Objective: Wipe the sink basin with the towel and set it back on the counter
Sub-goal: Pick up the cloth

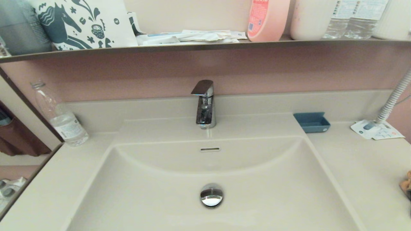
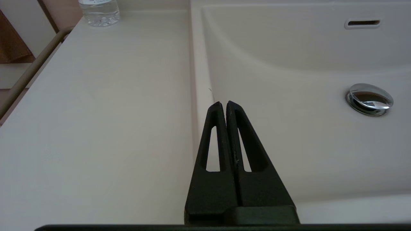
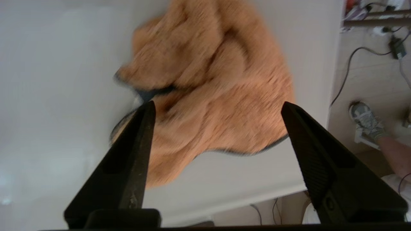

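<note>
The sink basin [image 1: 263,192] is a beige rectangular bowl with a slot overflow [image 1: 210,149] and a chrome drain plug [image 1: 211,195]. On the counter [image 1: 362,166] at the basin's right lies the tan fuzzy towel [image 3: 212,83], crumpled; only a sliver of it [image 1: 406,183] shows at the head view's right edge. My right gripper [image 3: 216,107] hangs open above the towel, fingers spread to either side of it, holding nothing. My left gripper [image 2: 223,103] is shut and empty, parked over the basin's left rim [image 2: 199,96].
A chrome faucet [image 1: 205,104] stands behind the basin. A water bottle [image 1: 59,115] sits on the left counter, a blue soap dish [image 1: 311,122] and paper packets [image 1: 375,130] at the back right. The dark-edged shelf [image 1: 192,47] above carries bottles and a bag.
</note>
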